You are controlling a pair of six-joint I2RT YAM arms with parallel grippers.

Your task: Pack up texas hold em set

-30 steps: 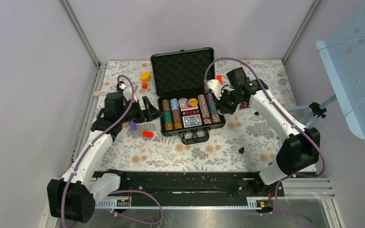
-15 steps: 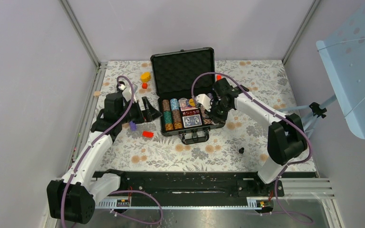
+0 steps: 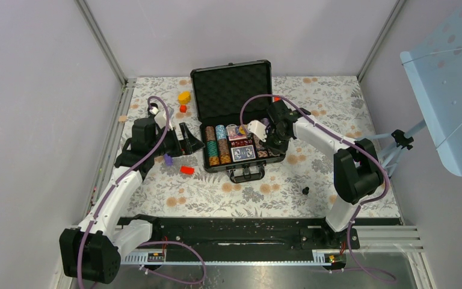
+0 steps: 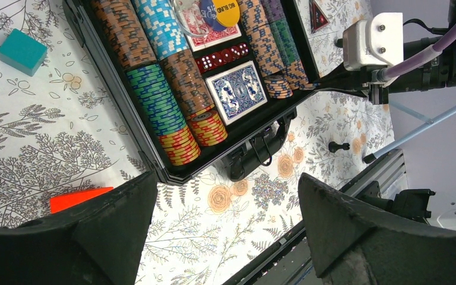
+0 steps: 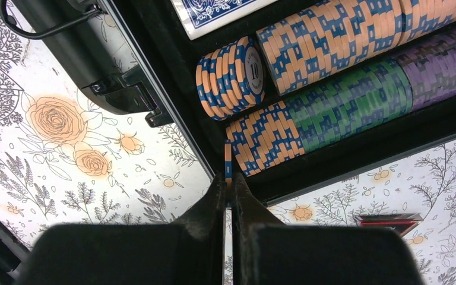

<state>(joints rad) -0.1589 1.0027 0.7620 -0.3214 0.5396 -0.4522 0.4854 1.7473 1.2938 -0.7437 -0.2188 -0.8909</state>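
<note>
The black case (image 3: 200, 100) lies open mid-table, foam lid up, holding rows of striped poker chips (image 3: 216, 147) and a blue card deck (image 3: 242, 153). My right gripper (image 3: 270, 143) hangs over the case's right front corner. In the right wrist view it (image 5: 228, 181) is shut on one orange-and-blue chip (image 5: 228, 160), seen edge-on, beside the end of the orange, green and purple row (image 5: 332, 101). A short stack marked 10 (image 5: 231, 77) lies just inside. My left gripper (image 3: 194, 139) rests left of the case; its wrist view shows it (image 4: 225, 178) wide open and empty.
Small blocks lie left of the case: yellow (image 3: 184, 96), two red ones (image 3: 183, 109) (image 3: 186, 170), and purple (image 3: 168, 159). A teal block (image 4: 22, 51) shows in the left wrist view. A small black piece (image 3: 305, 191) sits front right. The case handle (image 3: 245, 174) faces the arms.
My right arm has come down over the case's right front chip rows, staying shut. The left arm has not moved.
</note>
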